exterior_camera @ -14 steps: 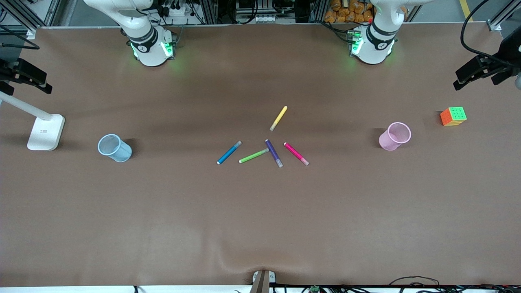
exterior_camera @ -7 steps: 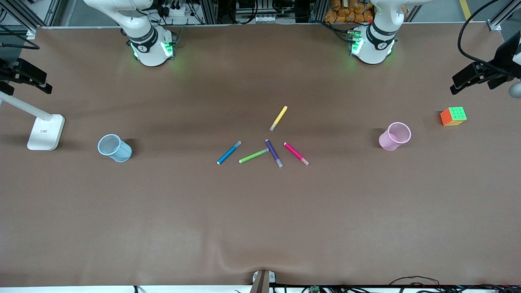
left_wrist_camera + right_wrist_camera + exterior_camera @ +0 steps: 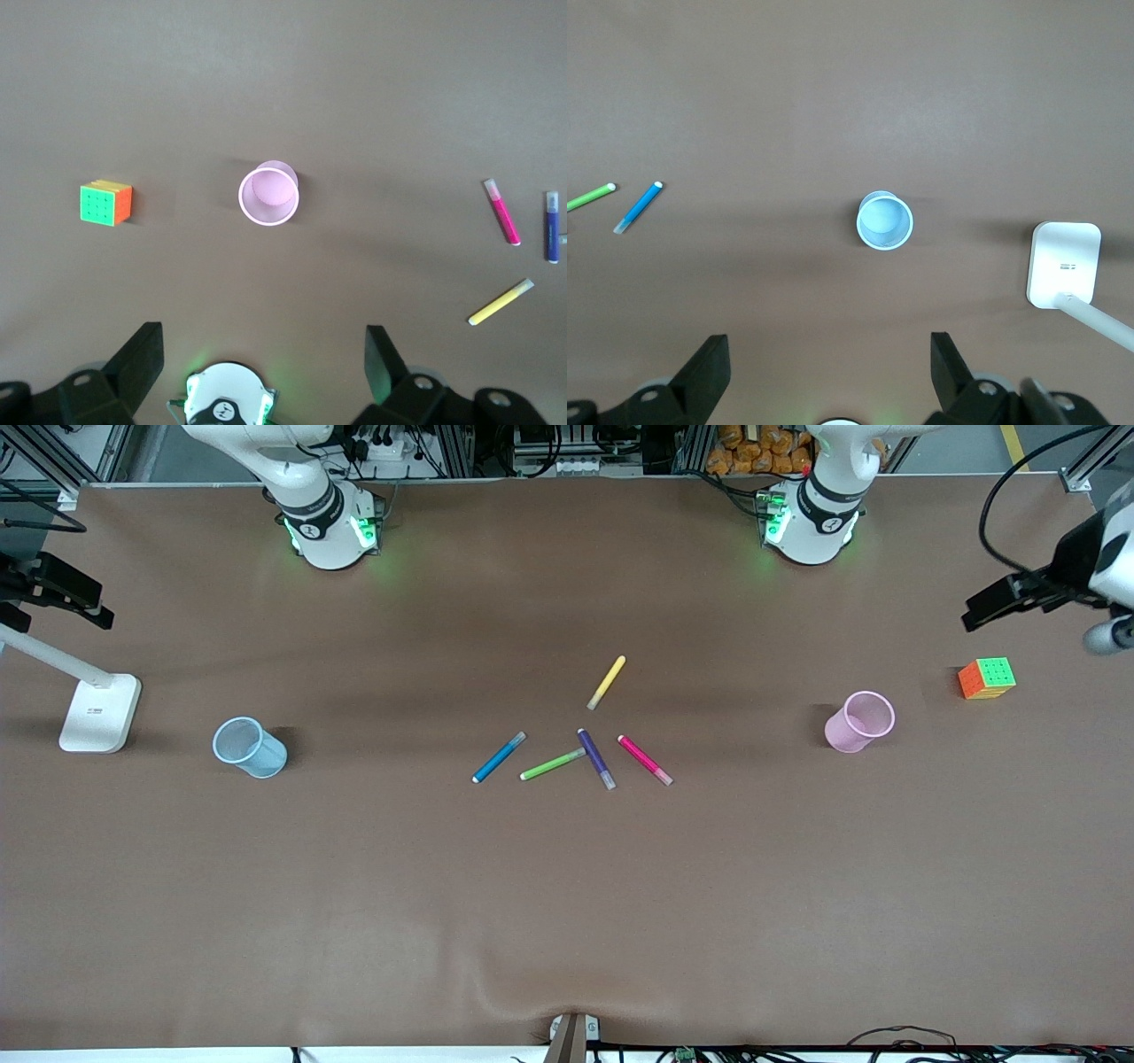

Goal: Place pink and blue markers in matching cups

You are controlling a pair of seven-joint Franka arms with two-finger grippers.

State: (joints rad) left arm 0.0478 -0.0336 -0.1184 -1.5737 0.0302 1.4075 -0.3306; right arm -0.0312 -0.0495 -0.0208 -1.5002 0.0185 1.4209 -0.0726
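Observation:
The blue marker [image 3: 499,757] and the pink marker [image 3: 645,760] lie flat at the table's middle, among other pens. The pale blue cup [image 3: 250,747] stands upright toward the right arm's end, the pale pink cup [image 3: 859,722] upright toward the left arm's end. My left gripper [image 3: 1032,598] hangs high, open and empty, over the left arm's end of the table; its wrist view [image 3: 264,372] looks down on the pink cup [image 3: 268,193] and pink marker [image 3: 501,212]. My right gripper [image 3: 35,598] hangs high, open and empty; its wrist view [image 3: 830,372] shows the blue cup [image 3: 884,220] and blue marker [image 3: 639,207].
A purple pen [image 3: 596,759] and a green pen [image 3: 553,763] lie between the two markers, the green pen's tip touching the purple one. A yellow pen [image 3: 607,682] lies farther from the camera. A colour cube [image 3: 986,678] sits beside the pink cup. A white lamp base [image 3: 100,713] stands beside the blue cup.
My left gripper has drifted a little toward the table's middle. The right gripper, markers and cups have not moved.

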